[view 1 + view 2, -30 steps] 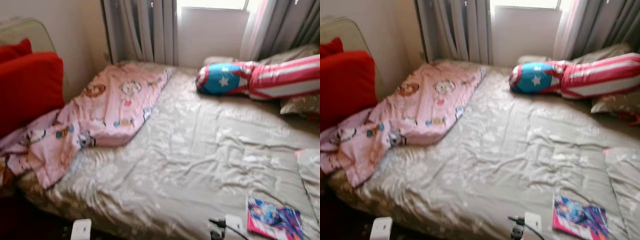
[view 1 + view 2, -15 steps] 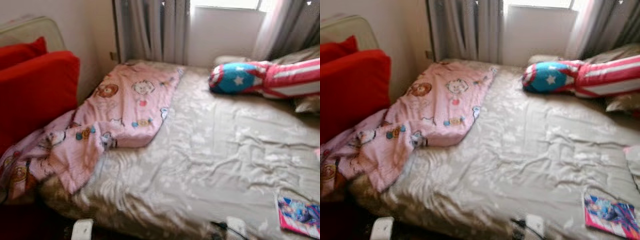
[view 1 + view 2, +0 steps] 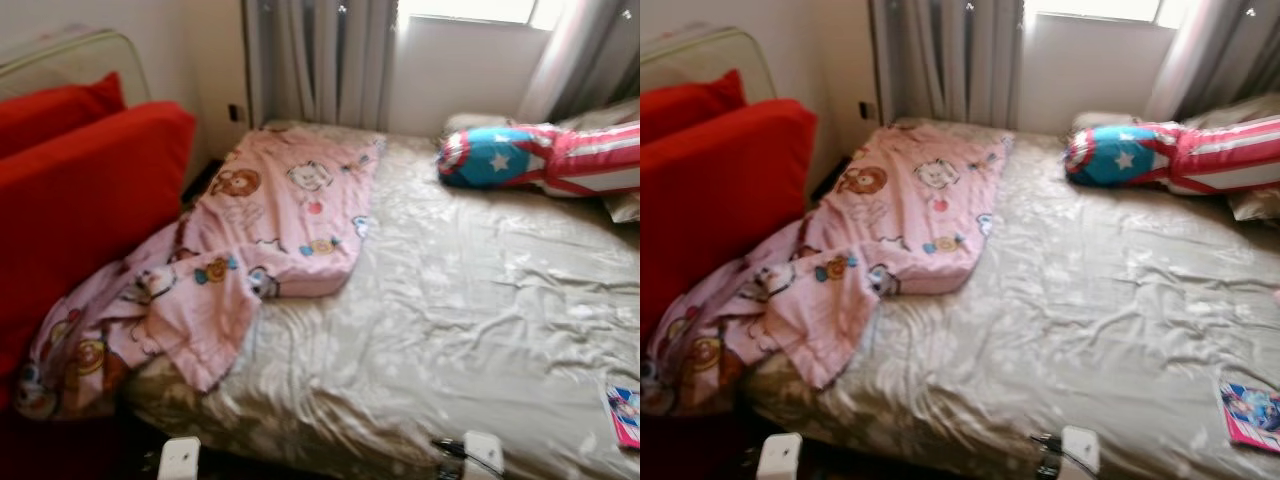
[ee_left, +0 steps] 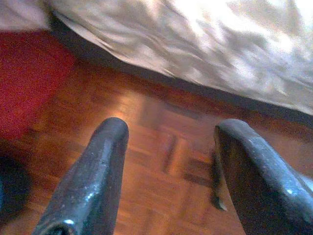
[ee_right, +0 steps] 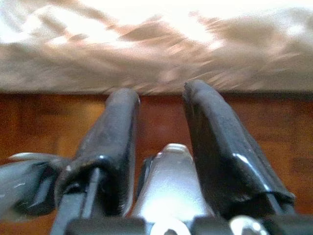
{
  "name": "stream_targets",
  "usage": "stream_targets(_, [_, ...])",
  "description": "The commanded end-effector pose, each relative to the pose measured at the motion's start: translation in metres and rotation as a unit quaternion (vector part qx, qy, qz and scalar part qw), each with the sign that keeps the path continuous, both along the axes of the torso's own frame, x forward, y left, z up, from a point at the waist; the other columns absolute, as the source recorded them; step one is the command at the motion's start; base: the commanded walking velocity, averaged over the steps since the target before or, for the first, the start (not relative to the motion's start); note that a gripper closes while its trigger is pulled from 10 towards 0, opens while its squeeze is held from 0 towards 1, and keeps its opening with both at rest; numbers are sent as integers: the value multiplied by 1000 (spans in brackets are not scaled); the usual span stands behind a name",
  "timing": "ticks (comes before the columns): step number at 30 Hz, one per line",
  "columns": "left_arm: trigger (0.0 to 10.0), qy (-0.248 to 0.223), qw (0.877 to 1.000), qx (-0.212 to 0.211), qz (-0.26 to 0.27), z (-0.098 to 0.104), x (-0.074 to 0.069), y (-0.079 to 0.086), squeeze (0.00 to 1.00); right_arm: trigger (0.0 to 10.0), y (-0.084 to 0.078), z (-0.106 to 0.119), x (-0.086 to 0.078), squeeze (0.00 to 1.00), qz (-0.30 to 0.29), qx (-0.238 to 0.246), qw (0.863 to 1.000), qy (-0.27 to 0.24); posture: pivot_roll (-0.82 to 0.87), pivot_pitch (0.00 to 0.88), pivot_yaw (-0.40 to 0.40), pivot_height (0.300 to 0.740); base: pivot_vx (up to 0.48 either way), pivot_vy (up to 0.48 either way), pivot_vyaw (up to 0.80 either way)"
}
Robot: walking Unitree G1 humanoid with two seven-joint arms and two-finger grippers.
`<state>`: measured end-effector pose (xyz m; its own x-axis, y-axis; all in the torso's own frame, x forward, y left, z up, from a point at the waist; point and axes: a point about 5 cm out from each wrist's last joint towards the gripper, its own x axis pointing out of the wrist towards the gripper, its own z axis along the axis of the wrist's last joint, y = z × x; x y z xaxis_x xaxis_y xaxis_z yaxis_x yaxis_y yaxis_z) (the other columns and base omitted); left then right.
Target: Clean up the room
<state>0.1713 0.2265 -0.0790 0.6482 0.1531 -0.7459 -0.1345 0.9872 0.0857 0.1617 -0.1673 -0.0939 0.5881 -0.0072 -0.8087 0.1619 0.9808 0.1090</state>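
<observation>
A bed with a creased beige cover (image 3: pixel 470 300) is in front of me. A pink cartoon-print blanket (image 3: pixel 280 220) lies rumpled on its left side and hangs over the near left corner toward the floor. A star-and-stripes bolster (image 3: pixel 545 160) rests at the far right, by the window. At the right edge, near the bed's front, lies a pink magazine (image 3: pixel 1252 415). My left gripper (image 4: pixel 171 125) hangs open over wooden floor (image 4: pixel 161 161) beside the bed's edge. My right gripper (image 5: pixel 161 90) hangs low by the bed's side, its fingers slightly apart and holding nothing.
Big red cushions (image 3: pixel 90 190) stand against the bed's left side, in front of a pale headboard (image 3: pixel 70 55). Grey curtains (image 3: pixel 320 60) and a window are behind the bed. Another beige pillow (image 3: pixel 625 205) lies at the far right.
The whole picture has shifted right, so the camera has turned left: more of the red cushions shows, and the magazine sits at the right edge. Nothing on the bed has moved.
</observation>
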Motion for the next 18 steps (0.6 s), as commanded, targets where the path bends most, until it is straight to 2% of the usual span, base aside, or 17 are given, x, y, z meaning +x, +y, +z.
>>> stream_targets(1, [10000, 9, 1000, -5, -6, -3, -3, -5, 0, 10000, -11, 0, -1, 0, -5, -13, 1000, 2, 20, 0, 12, 740, 0, 480, 0])
stream_targets(7, [10000, 8, 1000, -4, -6, -2, -2, -4, 0, 10000, -29, -5, -21, 0, -13, -18, 1000, 20, 22, 0, 14, 740, 0, 480, 0])
stream_targets(10, [10000, 6, 1000, -3, -5, -2, -2, -3, 0, 10000, -31, -5, -22, 0, -14, -19, 999, 21, 22, 0, 15, 740, 0, 472, 0])
stream_targets(16, [10000, 1, 1000, -5, -6, -1, 0, -4, 0, 10000, -33, -4, -21, 0, -18, -19, 999, 22, 20, 0, 18, 740, 0, 0, 0])
stream_targets(18, [10000, -2, 1000, -9, -15, 0, 3, -5, 0, 10000, -25, -2, -10, 0, -16, -17, 1000, 16, 24, 0, 15, 740, 0, 0, 0])
